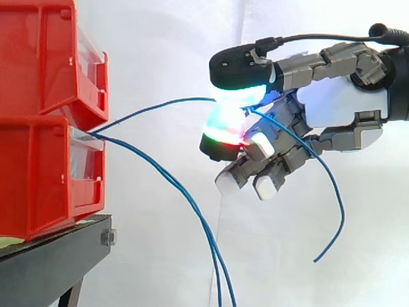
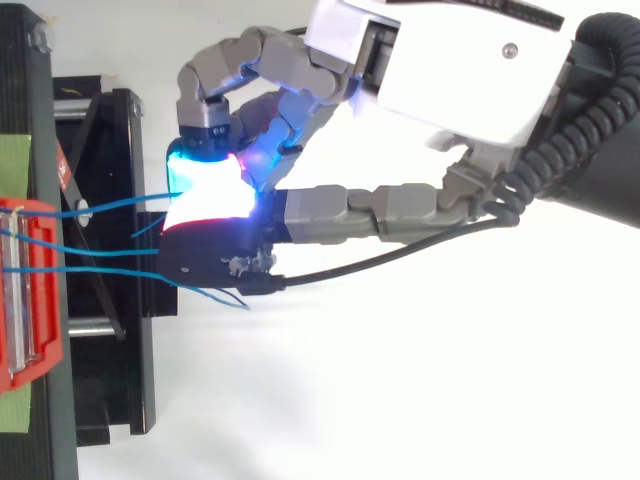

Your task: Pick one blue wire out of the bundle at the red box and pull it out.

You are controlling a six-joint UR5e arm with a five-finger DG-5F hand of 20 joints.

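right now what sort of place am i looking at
Probably a robot test bench in a lab: stacked red bins on a black stand, a white curtain behind, and a robot hand pinching a blue wire from the bins.

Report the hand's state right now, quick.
The hand: shut, its glowing pads pinching one thin blue wire that leads back to the stacked red plastic bins.
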